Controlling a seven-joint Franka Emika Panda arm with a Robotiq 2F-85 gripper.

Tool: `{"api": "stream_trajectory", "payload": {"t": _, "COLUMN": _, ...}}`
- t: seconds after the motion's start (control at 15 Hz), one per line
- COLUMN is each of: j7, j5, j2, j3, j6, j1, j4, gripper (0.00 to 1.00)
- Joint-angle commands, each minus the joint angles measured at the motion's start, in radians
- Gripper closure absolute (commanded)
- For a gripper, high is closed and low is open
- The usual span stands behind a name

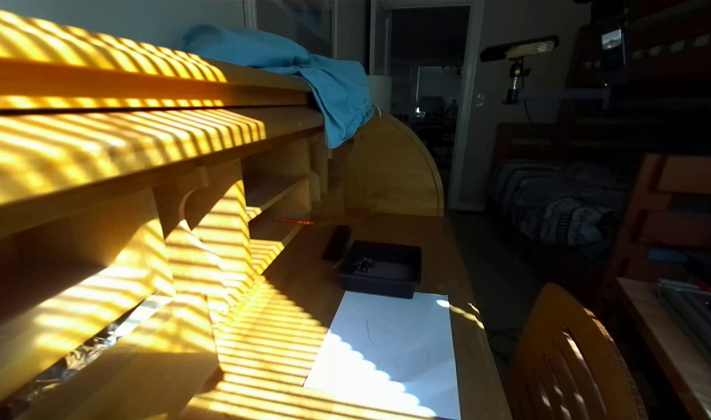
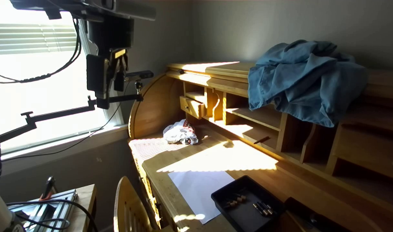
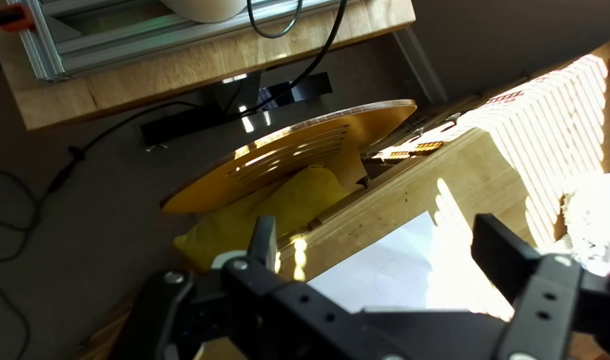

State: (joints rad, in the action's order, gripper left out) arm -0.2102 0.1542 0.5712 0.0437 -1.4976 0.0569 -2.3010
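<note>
- Gripper (image 3: 377, 232): jaws are standing wide apart in the wrist view; it is hanging high at left in an exterior view.
- White paper sheet (image 2: 198, 193): is lying on the counter (image 2: 165, 190).
- Black tray (image 2: 248, 220): is sitting beside the sheet, nearer and right, holding small pale-ended pieces (image 2: 263, 208).
- Blue cloth (image 2: 306, 80): is draping over the shelving (image 2: 281, 133), right.

One gripper (image 3: 376, 237) with two fingers (image 3: 502, 252), one sheet of white paper (image 2: 198, 190), one black tray (image 2: 248, 221) with two clusters of small pieces (image 2: 263, 208) whose number cannot be verified, one blue cloth (image 2: 299, 80), one slatted wooden chair (image 1: 556, 332), one yellow cushion (image 3: 305, 195), one white bundle (image 2: 177, 133) and one pulled-out drawer (image 2: 190, 107) are recorded.
</note>
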Motion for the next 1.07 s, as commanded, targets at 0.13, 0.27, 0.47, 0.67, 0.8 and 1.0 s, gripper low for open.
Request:
{"api": "stream_trajectory", "payload": {"t": 0.13, "j7": 0.018, "j5": -0.015, "j2": -0.014, "j3": 0.006, "j6": -0.101, "j1": 0.042, "j4": 0.001, "gripper": 0.00}}
{"api": "stream_trajectory", "payload": {"t": 0.27, "j7": 0.050, "j5": -0.014, "j2": -0.032, "j3": 0.024, "j6": -0.194, "j1": 0.051, "j4": -0.002, "gripper": 0.00}}
{"api": "stream_trajectory", "payload": {"t": 0.47, "j7": 0.139, "j5": 0.012, "j2": -0.070, "j3": 0.056, "j6": -0.314, "j1": 0.038, "j4": -0.005, "gripper": 0.00}}
{"api": "stream_trajectory", "payload": {"t": 0.67, "j7": 0.229, "j5": 0.018, "j2": -0.118, "j3": 0.065, "j6": -0.379, "j1": 0.017, "j4": -0.014, "gripper": 0.00}}
{"api": "stream_trajectory", "payload": {"t": 0.8, "j7": 0.193, "j5": -0.001, "j2": -0.111, "j3": 0.054, "j6": -0.351, "j1": 0.030, "j4": -0.001, "gripper": 0.00}}
{"api": "stream_trajectory", "payload": {"t": 1.0, "j7": 0.207, "j5": -0.001, "j2": -0.131, "j3": 0.054, "j6": -0.363, "j1": 0.026, "j4": -0.001, "gripper": 0.00}}
